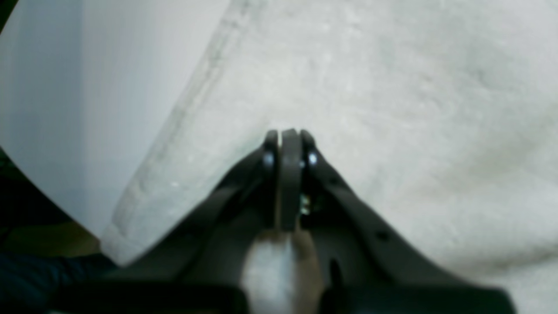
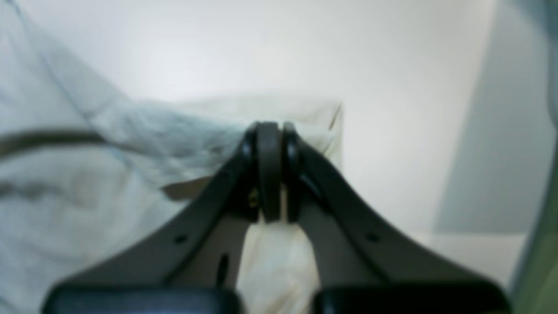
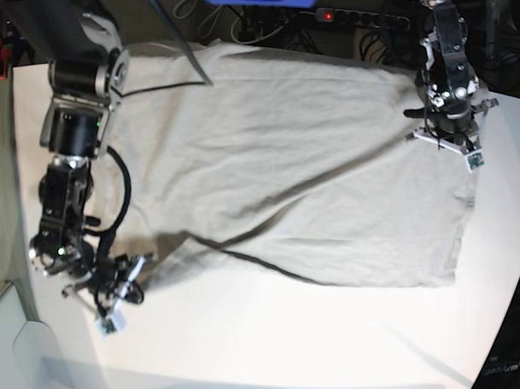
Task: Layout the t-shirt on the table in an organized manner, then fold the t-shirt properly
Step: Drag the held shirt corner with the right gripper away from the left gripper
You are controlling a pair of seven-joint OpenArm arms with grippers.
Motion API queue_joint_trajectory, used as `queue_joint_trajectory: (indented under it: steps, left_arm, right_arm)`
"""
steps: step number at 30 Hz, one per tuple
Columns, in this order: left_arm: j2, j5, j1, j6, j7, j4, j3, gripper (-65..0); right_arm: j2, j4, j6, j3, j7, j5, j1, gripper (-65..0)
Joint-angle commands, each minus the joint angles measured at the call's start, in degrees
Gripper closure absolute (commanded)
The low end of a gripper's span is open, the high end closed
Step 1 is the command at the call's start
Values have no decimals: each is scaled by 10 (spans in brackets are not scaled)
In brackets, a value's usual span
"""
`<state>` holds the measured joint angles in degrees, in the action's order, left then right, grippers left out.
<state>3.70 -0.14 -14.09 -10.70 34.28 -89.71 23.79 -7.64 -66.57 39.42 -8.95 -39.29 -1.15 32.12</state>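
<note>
Shirt (image 3: 303,170) lies stretched between both arms – right fingers (image 2: 270,131) pinching one corner, left fingers (image 1: 290,135) pinching cloth at the far edge, desk (image 3: 323,342) below

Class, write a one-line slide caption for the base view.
Both arms pinch the t-shirt spread on the white table: right gripper at a near corner, left gripper at the far edge.

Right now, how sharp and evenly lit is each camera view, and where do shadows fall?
Left wrist: soft throughout, the left gripper blurred against the t-shirt. Right wrist: blurrier still, with washed-out table behind the right gripper. Base: sharp, fisheye-curved table edge, dark shadow under the shirt's lifted fold, faint arm shadows near the front.
</note>
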Motion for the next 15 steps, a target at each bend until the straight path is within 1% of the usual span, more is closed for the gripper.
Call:
queue_joint_trajectory:
  steps: [1, 7, 11, 15]
  left_arm:
    - [5, 4, 2, -4, -12, -9, 2, -14]
    - [5, 4, 1, -4, -12, -10, 2, -14]
    - [5, 4, -2, -4, -12, -13, 2, -14]
    - [5, 4, -3, -4, -11, -15, 3, -14]
  right_arm:
    - [3, -8, 6, 10, 15, 8, 28, -4]
    - [28, 52, 6, 28, 21, 8, 112, -4]
    - [43, 114, 6, 28, 56, 8, 160, -8]
    - [44, 186, 6, 28, 89, 8, 199, -8]
